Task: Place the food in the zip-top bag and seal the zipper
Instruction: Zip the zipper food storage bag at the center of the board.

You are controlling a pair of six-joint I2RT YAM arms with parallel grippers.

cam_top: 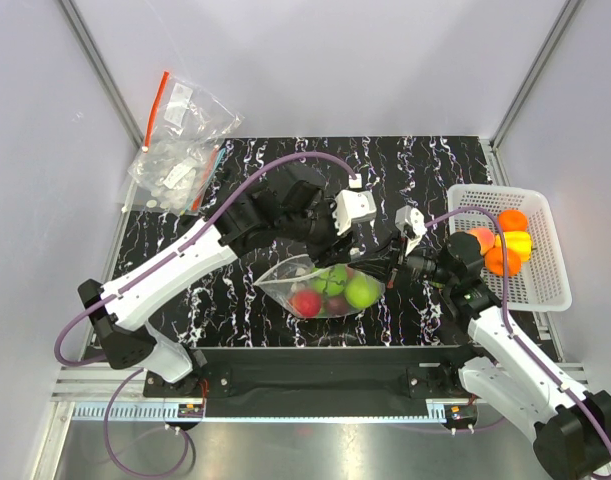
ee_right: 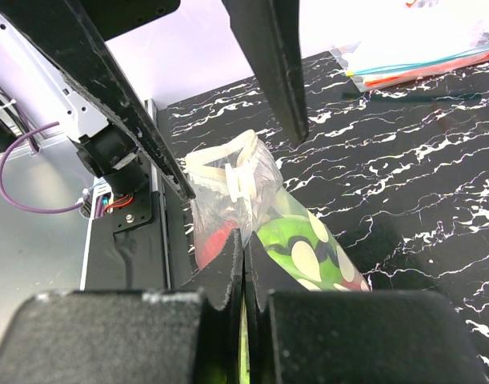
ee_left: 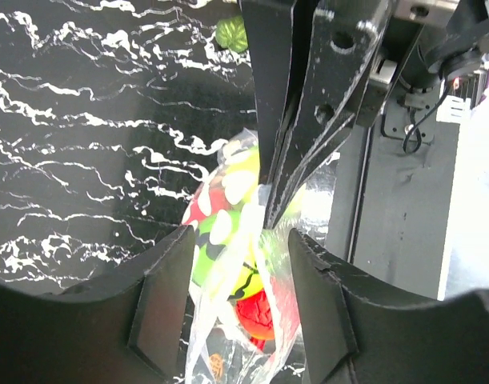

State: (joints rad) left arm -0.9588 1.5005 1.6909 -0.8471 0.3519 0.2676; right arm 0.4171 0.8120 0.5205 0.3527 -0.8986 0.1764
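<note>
Black marbled tabletop (cam_top: pixel 435 160) held the zip-top bag (cam_top: pixel 285 281) of food (cam_top: pixel 362 291). Its edge was clenched by the right gripper (ee_right: pixel 242 244); the left gripper (ee_left: pixel 240 234) stood released astride it.

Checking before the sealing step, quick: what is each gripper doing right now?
Left gripper: open, straddling the zip-top bag.
Right gripper: shut on the zip-top bag's edge.
</note>
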